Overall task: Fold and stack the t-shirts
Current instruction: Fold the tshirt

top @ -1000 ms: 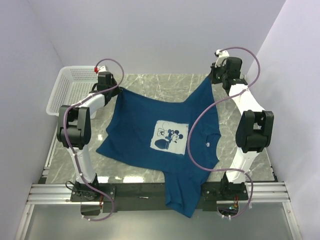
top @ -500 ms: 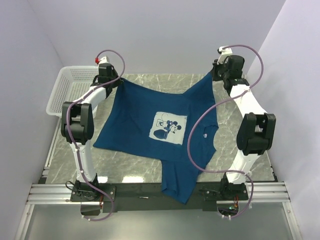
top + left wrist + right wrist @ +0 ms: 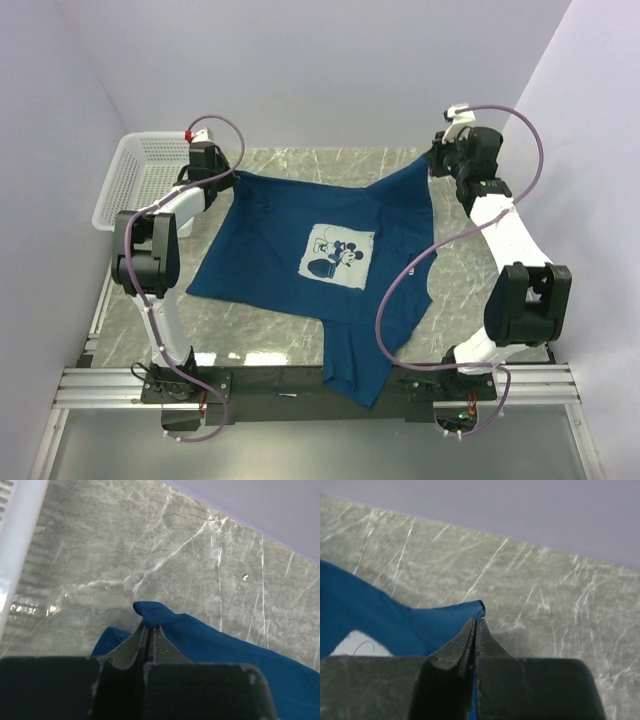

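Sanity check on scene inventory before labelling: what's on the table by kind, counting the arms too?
dark blue t-shirt: 1
white mesh basket: 1
arms: 2, with left gripper and right gripper each shut on a corner of the t-shirt
Total: 4

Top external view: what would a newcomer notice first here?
A dark blue t-shirt with a pale cartoon print is spread over the marble table, one end hanging off the near edge. The left gripper and right gripper each pinch a far corner, shut on the cloth. A white mesh basket sits at the far left.
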Available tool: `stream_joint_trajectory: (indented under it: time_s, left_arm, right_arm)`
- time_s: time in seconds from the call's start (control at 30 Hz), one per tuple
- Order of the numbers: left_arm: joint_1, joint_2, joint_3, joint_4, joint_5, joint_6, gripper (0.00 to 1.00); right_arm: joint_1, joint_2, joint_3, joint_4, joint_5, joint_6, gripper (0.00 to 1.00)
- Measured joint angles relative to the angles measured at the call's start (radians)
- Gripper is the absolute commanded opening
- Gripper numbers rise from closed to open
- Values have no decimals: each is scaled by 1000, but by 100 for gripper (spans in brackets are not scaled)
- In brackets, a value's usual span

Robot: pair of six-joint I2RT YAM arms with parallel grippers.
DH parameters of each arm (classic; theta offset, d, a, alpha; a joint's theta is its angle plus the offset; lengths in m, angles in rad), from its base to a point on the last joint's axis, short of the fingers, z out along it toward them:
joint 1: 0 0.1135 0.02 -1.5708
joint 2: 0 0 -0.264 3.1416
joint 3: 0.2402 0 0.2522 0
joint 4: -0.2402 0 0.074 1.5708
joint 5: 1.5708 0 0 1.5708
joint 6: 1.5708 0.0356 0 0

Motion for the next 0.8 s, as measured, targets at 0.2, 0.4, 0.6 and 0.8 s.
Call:
stream_joint_trajectory:
  time_s: [0.2, 0.4, 0.6, 0.8]
  left_arm:
    - [15, -85, -86, 37, 31, 7, 0]
    - [20, -117, -99, 61, 66, 13, 0]
    - [22, -121, -141, 72, 84, 28, 0]
    - [24, -121, -171, 74, 86, 32, 0]
  right_arm:
    - [0, -78, -114, 6, -28, 0, 0]
    - [-1, -170, -218, 10, -63, 0, 0]
    - [-1, -278, -303, 10, -91, -3, 0]
    - [-1, -352, -367, 8, -109, -13, 0]
